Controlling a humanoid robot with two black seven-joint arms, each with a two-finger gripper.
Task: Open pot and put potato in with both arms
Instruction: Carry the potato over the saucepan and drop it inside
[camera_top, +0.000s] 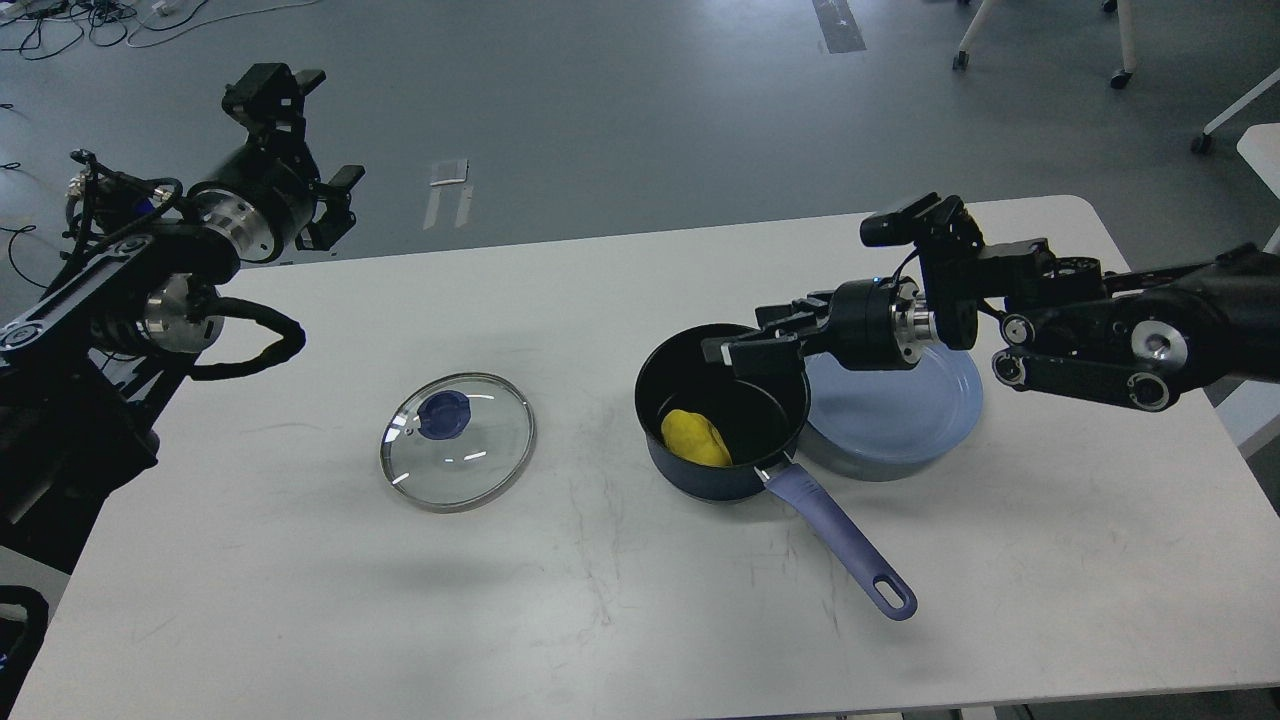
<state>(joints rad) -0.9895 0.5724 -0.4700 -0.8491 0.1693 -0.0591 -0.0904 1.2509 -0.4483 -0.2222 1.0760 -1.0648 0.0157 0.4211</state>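
Below the right end effector (745, 345), its fingers parted and empty, the small yellow potato (696, 438) is lying inside the lidless dark blue saucepan (722, 415); left end effector (300, 150), raised, is gaping empty too.

Even, bright overhead light; soft shadows under the lid (458, 441) and pot (722, 412); sharp focus, glints on glass.

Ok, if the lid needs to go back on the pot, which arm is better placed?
Probably left: the lid lies on its side of the pot; the right hand hangs over the pot.
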